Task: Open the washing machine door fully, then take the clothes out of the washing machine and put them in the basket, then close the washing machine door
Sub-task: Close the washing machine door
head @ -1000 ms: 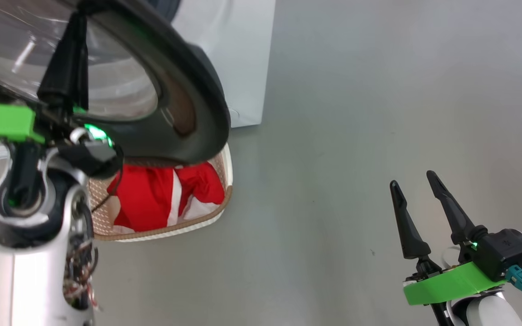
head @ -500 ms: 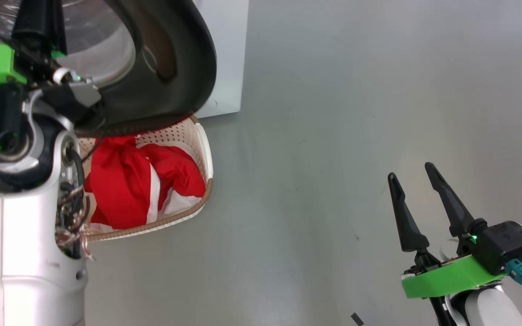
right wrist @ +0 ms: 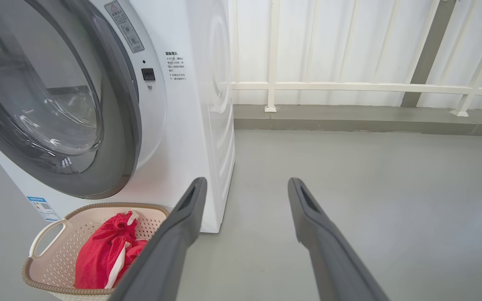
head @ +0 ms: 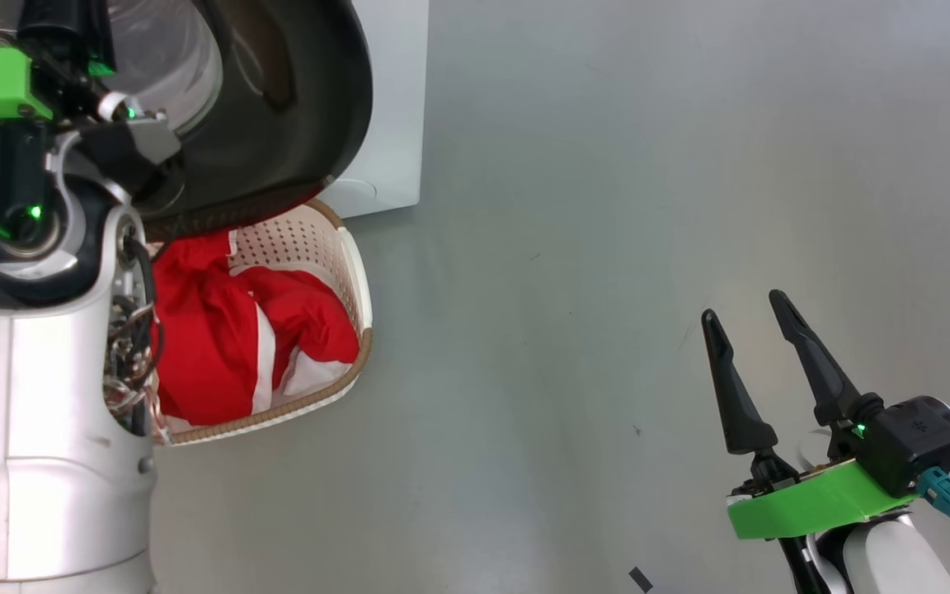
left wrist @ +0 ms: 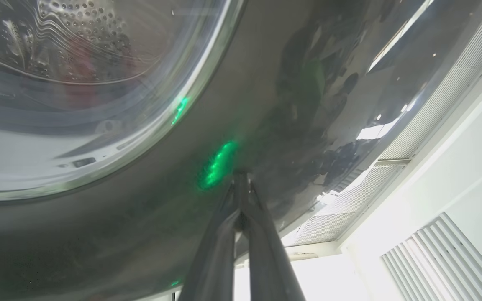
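The left pincer (left wrist: 240,188) is shut, its two fingers pinched to a single tip and holding nothing. That tip rests against the glossy black rim of the washing machine door (head: 293,124), with the bulging glass window just beside it. Below this pincer and its forearm sits the basket (head: 351,272), with the red-and-white clothes (head: 219,346) bunched inside. The unloading looks finished, and closing the door appears to be the step in hand.

The right pincer (head: 740,307) stands wide open and empty over the grey floor (head: 607,247). It is well apart from the door, with the basket and the white washing machine (right wrist: 182,125) ahead of its fingers and off to one side.

To close the door well, the shut tip should stay on the black rim rather than stray onto the glass (a polished surface is probably easy to slide across). The push should curve with the door's swing instead of driving straight. Contact toward the door's free edge would likely give the best leverage. The door hangs just above the basket's rim, so the forearm needs to travel clear of the basket. The push probably has to carry right through until the door seats against the machine's front, since a soft stop may leave it ajar.
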`<state>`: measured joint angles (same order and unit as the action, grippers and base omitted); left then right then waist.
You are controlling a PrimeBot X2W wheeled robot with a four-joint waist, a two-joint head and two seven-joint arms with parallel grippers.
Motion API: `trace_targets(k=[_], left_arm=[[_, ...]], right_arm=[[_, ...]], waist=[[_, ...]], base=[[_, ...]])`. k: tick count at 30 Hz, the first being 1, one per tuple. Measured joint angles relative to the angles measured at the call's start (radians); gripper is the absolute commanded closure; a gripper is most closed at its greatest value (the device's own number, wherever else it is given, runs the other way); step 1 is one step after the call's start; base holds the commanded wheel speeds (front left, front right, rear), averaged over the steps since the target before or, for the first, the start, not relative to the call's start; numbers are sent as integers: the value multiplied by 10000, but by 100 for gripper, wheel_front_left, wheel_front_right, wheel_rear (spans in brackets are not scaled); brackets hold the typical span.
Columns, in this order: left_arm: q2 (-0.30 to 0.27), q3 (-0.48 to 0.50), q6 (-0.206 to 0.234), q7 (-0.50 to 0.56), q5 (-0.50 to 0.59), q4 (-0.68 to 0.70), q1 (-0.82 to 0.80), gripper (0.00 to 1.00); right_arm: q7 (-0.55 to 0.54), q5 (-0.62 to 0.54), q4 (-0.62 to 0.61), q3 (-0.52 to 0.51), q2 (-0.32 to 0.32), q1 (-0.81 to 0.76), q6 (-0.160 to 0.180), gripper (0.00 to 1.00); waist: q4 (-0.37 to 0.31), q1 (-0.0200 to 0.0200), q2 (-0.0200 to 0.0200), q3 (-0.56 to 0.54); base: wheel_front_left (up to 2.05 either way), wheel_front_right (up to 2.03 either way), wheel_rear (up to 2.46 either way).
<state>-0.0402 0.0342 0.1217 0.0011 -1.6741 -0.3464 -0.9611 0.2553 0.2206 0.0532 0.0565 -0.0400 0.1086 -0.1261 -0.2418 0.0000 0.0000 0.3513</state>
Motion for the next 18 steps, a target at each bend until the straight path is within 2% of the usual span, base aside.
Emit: trace_targets(k=[5, 6, 7, 8, 9, 15, 18], left_arm=[[2, -98, -180, 29, 132, -265, -6, 100], [2, -119, -180, 33, 134, -282, 8, 91], [4, -146, -221, 69, 134, -282, 35, 66], [0, -190, -259, 121, 148, -265, 98, 31], [-10, -270, -263, 182, 215, -244, 209, 0], [-389, -878, -366, 128, 1112, 27, 1407, 0], [-619, -1051, -583, -343, 1783, 270, 1997, 0]], right_arm=[[0, 0, 17, 0, 0, -1, 0, 0], [0, 0, 29, -8, 0, -3, 0, 0], [0, 0, 38, -17, 0, -7, 0, 0], [0, 0, 46, -29, 0, -9, 0, 0], [0, 0, 52, -40, 0, -10, 0, 0], [0, -13, 84, -107, 0, -25, 0, 0], [0, -15, 96, -159, -2, -36, 0, 0]], waist=[[45, -1, 0, -119], [66, -1, 0, -147], [93, -1, 0, -179], [124, 0, 0, -215], [156, -1, 0, -256], [411, 0, 0, -572], [556, 0, 0, -793]], base=[[0, 0, 0], [0, 0, 0], [0, 0, 0], [0, 0, 0], [0, 0, 0], [0, 0, 0], [0, 0, 0]])
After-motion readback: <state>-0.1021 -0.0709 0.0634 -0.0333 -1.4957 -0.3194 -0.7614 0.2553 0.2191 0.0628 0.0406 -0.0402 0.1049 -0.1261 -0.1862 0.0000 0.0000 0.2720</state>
